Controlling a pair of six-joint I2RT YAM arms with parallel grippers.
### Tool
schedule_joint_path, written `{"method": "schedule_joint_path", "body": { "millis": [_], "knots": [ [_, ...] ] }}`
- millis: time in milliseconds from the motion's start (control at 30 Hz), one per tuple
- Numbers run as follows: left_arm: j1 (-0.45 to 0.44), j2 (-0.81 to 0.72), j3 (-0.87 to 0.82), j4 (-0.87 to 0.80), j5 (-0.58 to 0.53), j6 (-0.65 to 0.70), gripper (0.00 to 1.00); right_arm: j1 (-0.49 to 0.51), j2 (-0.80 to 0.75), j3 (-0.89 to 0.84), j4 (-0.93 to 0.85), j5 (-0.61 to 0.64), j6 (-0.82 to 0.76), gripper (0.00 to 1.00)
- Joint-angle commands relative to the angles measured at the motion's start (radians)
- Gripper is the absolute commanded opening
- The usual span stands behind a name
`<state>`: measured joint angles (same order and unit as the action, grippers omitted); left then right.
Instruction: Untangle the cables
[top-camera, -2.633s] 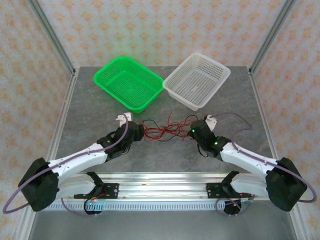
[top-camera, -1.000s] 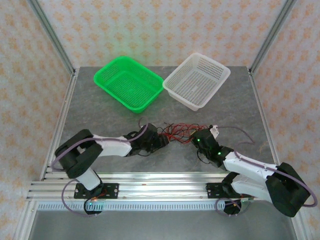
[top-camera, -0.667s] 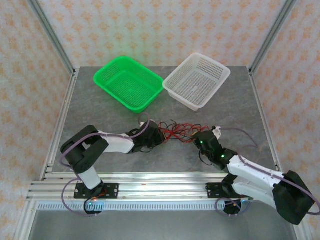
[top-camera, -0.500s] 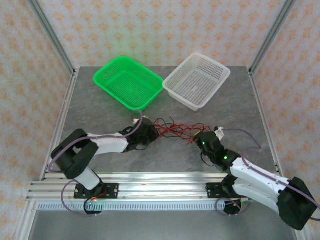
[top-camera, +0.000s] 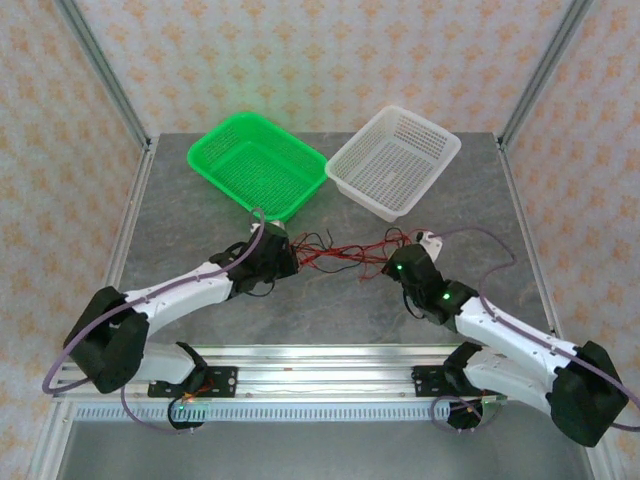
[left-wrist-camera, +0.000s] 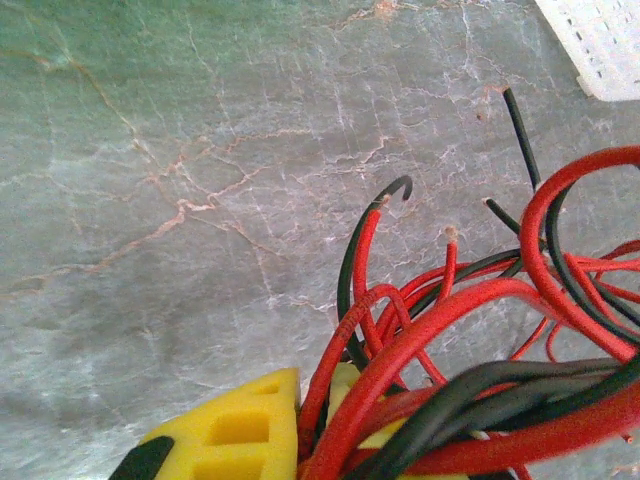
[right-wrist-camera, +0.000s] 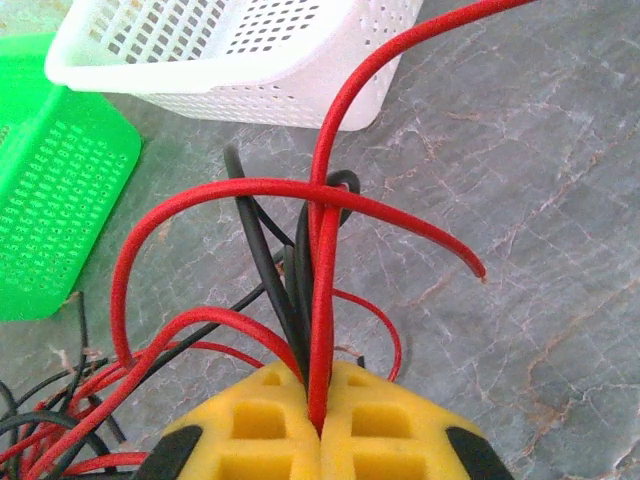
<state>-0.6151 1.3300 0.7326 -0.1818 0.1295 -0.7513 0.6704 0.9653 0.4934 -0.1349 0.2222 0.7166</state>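
Cables (top-camera: 335, 257) — some ends poking out of the tangle.

Left pincer (left-wrist-camera: 312, 415) clamped on red and black cables (left-wrist-camera: 450, 312); grey marbled table (left-wrist-camera: 150, 150) beneath.

Red and black cables (top-camera: 340, 258), there on a grey worktop (top-camera: 200, 230) veined with rusty marbling. Green basket (top-camera: 258, 165) vivid, white basket (top-camera: 394, 160) plain. Yellow pads (right-wrist-camera: 262, 420) on the right gripper (right-wrist-camera: 321, 410), arms (top-camera: 500, 335) white and black, wallpaper (top-camera: 330, 60) pale with orange florets.

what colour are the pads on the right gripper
Yellow; the pads show best in the right wrist view.
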Motion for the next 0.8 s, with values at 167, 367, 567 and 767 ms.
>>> {"method": "schedule_joint_path", "body": {
  "millis": [167, 367, 567, 767],
  "knots": [
    [0.033, 0.020, -0.001, -0.168, -0.081, 0.081, 0.00, -0.045, 0.069, 0.040, -0.126, 0.118, -0.073, 0.21],
    [0.003, 0.065, 0.020, -0.202, -0.048, 0.115, 0.00, -0.045, 0.072, 0.081, -0.133, -0.051, -0.119, 0.49],
    [-0.009, 0.064, 0.044, -0.214, 0.024, 0.123, 0.00, -0.045, 0.066, 0.161, -0.201, -0.299, -0.200, 0.68],
    [-0.010, 0.029, 0.074, -0.215, 0.098, 0.108, 0.00, -0.040, 0.008, 0.161, -0.151, -0.537, -0.013, 0.83]
  ]
}}
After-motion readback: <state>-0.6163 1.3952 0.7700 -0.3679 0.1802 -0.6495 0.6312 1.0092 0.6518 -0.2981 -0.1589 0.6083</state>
